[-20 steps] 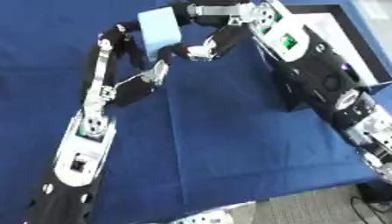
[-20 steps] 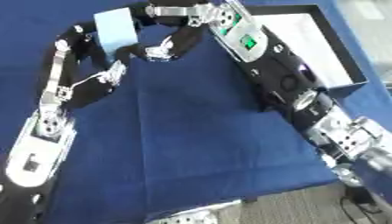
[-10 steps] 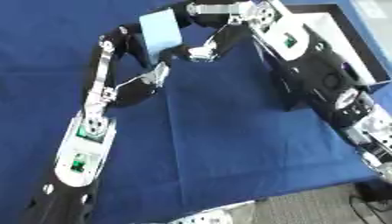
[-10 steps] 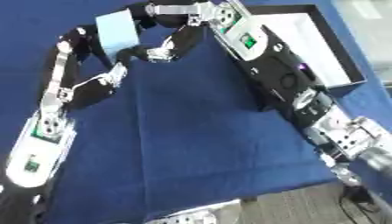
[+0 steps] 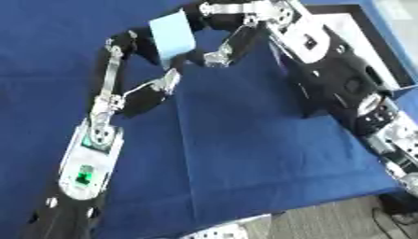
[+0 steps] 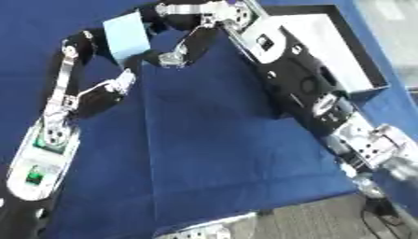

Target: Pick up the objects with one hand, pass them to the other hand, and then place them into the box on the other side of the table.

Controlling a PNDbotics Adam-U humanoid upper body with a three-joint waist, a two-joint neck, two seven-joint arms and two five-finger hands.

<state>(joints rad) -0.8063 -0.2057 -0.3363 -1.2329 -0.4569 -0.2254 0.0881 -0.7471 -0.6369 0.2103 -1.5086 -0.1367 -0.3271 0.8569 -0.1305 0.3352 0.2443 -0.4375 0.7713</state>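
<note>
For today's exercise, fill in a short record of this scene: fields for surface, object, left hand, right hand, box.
surface: blue cloth over the table
object: light blue block, upright between both hands
left hand: left hand at the block's left edge, fingers unclear
right hand: right hand at the block's right side, fingers unclear
box: black-rimmed box with white inside, far right

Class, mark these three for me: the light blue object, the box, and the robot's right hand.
light blue object point(image 5: 172, 35), left eye view, middle of its flat face
box point(image 6: 326, 35), right eye view, white inner floor
right hand point(image 5: 222, 50), left eye view, on its fingers
</note>
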